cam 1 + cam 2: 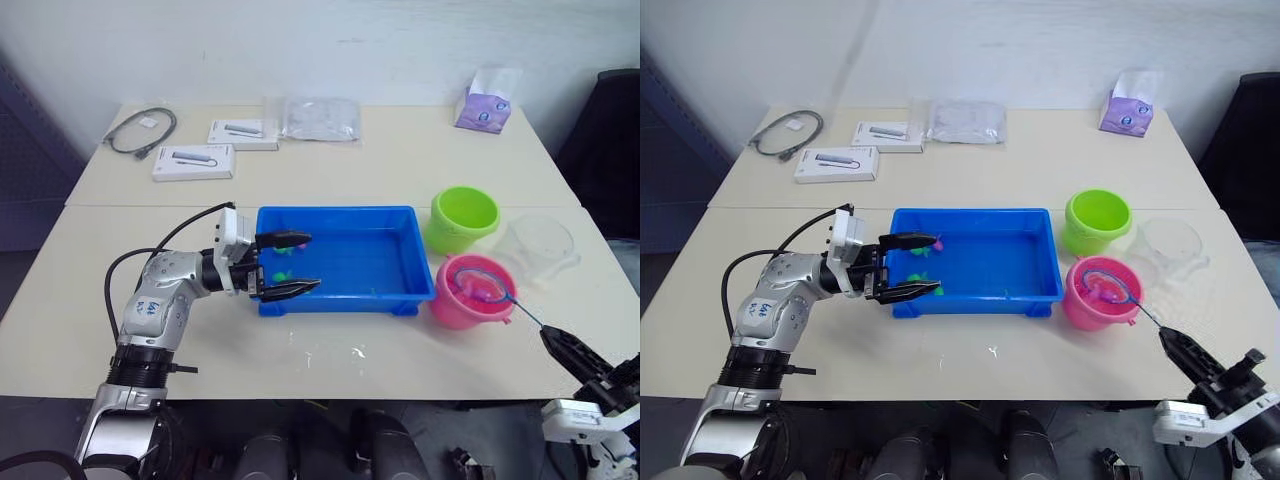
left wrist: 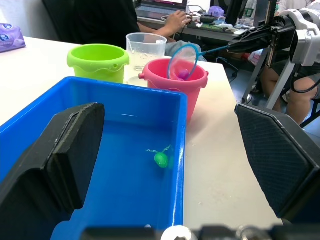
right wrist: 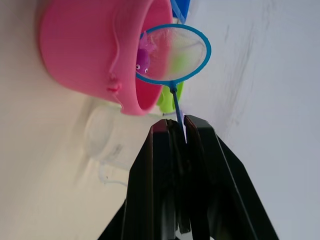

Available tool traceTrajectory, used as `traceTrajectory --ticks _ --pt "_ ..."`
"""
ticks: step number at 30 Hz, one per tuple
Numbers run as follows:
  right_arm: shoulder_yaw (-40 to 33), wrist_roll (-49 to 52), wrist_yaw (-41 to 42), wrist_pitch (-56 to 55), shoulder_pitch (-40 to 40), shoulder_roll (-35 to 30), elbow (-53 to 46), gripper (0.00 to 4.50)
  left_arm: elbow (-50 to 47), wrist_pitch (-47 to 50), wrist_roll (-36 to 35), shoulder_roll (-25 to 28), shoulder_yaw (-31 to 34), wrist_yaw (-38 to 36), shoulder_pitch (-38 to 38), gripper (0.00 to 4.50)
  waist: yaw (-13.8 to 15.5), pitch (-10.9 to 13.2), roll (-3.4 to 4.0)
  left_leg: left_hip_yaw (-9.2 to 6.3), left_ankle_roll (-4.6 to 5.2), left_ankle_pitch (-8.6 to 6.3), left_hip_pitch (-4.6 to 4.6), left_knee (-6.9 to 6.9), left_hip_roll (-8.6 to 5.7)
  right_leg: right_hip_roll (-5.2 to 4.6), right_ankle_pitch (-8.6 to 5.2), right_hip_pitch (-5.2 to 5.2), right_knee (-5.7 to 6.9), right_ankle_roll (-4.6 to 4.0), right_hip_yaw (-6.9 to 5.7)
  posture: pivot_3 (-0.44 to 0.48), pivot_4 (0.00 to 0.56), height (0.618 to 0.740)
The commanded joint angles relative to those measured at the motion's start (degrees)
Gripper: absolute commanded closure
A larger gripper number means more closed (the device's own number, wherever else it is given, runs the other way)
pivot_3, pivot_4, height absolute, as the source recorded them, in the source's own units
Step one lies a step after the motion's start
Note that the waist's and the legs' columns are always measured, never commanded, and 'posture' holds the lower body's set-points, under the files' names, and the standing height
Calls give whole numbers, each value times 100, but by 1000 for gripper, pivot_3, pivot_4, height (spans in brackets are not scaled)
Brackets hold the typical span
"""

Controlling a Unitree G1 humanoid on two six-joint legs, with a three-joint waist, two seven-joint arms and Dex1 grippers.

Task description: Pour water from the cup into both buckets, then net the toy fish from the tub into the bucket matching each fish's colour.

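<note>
1. Two claws are in view: the left claw (image 1: 290,265) is at the near left corner of the tub (image 1: 400,225), its black fingers (image 1: 285,240) spread wide apart and holding nothing, one finger over the water and the other along the tub's near rim.
2. The right claw (image 3: 179,131) is pinched shut on the thin handle of the net (image 1: 481,281), low at the right edge of the counter (image 1: 330,170).
3. The net's blue hoop hangs over the mouth of the pink bucket (image 1: 447,307), tilted, with a purple fish (image 3: 143,59) in its mesh just above the bucket's opening.
4. The pink bucket stands just beside the tub's near right corner; the green bucket (image 1: 463,220) stands just behind it, near the tub's far right corner.
5. The clear cup (image 1: 540,245) stands to the right of both buckets, close to them, upright.
6. The tub lies in the middle of the counter holding shallow water; a green fish (image 2: 161,159) floats in it, and small green and pink fish sit near the left claw's fingers.
7. Farther back on the counter lie a grey coiled cable (image 1: 141,130), two white boxes (image 1: 194,161), a clear plastic bag (image 1: 320,118) and a tissue pack (image 1: 487,103) at the far right.
8. In the left wrist view a person's hand (image 2: 175,20) rests on a desk beyond the counter.
</note>
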Motion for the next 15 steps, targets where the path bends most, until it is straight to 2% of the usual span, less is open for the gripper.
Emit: traceTrajectory --ticks 1,6,15 --pt "123 57 16 -308 59 -191 -203 4500 -121 -63 -64 -15 -9 -93 17 14 -3 0 0 1 0 0 0 -1 0 0 0 0 0 0 2 0 150 740" --pt "-451 -41 -251 93 -8 -103 -33 4500 -82 -128 -50 -55 29 -64 5 14 21 0 0 -2 -7 2 2 -1 5 3 -3 -1 4 -5 -2 0 150 740" --pt "-565 -306 -697 101 -22 47 -252 4500 51 -222 -23 -99 15 -85 -33 14 9 0 0 -2 -6 3 3 -2 4 1 -2 -1 3 -4 -1 0 150 740"
